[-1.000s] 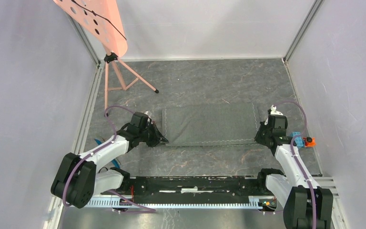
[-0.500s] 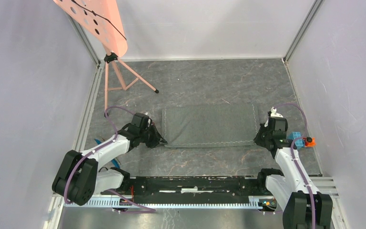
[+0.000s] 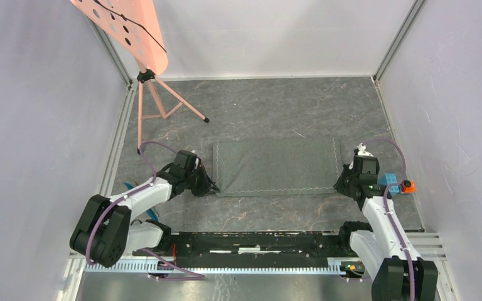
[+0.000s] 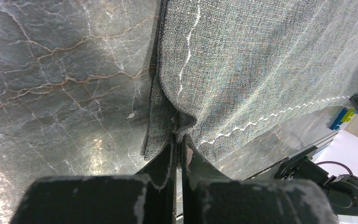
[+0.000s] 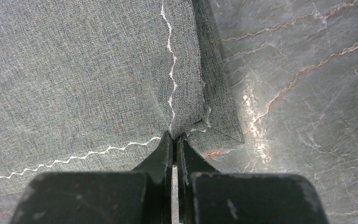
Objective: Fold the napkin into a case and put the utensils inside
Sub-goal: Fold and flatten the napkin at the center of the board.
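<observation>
Napkin [image 3: 276, 164] spread as a flat folded band on the slate surface [image 3: 276, 106]. Left fingers [image 4: 170, 151] pinched tight on one end corner, right fingers [image 5: 165, 144] clamped on the opposite one, cloth stretched between them and running ahead of both tips. Folding step in hand; next: lay both corners down together toward the front, hems level. Lower layer under tips hidden; utensils hard to make out.

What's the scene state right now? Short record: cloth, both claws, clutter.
napkin: folded double into a flat rectangle on the slate floor
left claw: shut on the napkin's near left corner
right claw: shut on the napkin's near right corner
block: blue and orange, beside the right arm, off the napkin
stand: pink tripod, far left
</observation>
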You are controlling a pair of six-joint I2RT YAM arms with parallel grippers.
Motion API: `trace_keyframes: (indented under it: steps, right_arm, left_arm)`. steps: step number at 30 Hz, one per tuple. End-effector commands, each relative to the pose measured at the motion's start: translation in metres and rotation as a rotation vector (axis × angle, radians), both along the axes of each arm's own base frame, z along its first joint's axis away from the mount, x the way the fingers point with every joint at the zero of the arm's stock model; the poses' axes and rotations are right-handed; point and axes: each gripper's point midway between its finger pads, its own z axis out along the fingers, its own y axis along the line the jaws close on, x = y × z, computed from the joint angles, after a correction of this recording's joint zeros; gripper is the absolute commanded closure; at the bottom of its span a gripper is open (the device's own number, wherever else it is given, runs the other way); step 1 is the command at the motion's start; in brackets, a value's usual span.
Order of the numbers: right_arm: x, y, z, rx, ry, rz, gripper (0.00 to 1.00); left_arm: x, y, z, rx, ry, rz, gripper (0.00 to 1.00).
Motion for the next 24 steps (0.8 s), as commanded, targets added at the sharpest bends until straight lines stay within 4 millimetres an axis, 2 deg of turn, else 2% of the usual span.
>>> trace_keyframes:
  steps: [1,11,20,24]
  right_arm:
    - [-0.003,-0.003,0.004,0.001,-0.005,-0.038,1.00]
    - [-0.006,-0.008,-0.010,-0.020,0.038,-0.069,1.00]
    - [-0.006,-0.009,-0.011,-0.023,0.031,-0.075,0.99]
    - [-0.005,-0.009,-0.010,-0.022,0.032,-0.070,0.99]
  left_arm:
    - [-0.002,-0.001,-0.002,-0.001,0.009,0.007,0.94]
    - [-0.008,-0.002,-0.005,0.000,0.020,-0.002,0.93]
    - [-0.006,0.001,-0.011,0.029,0.020,0.002,0.92]
    - [-0.001,0.002,-0.004,0.031,-0.010,0.016,0.92]
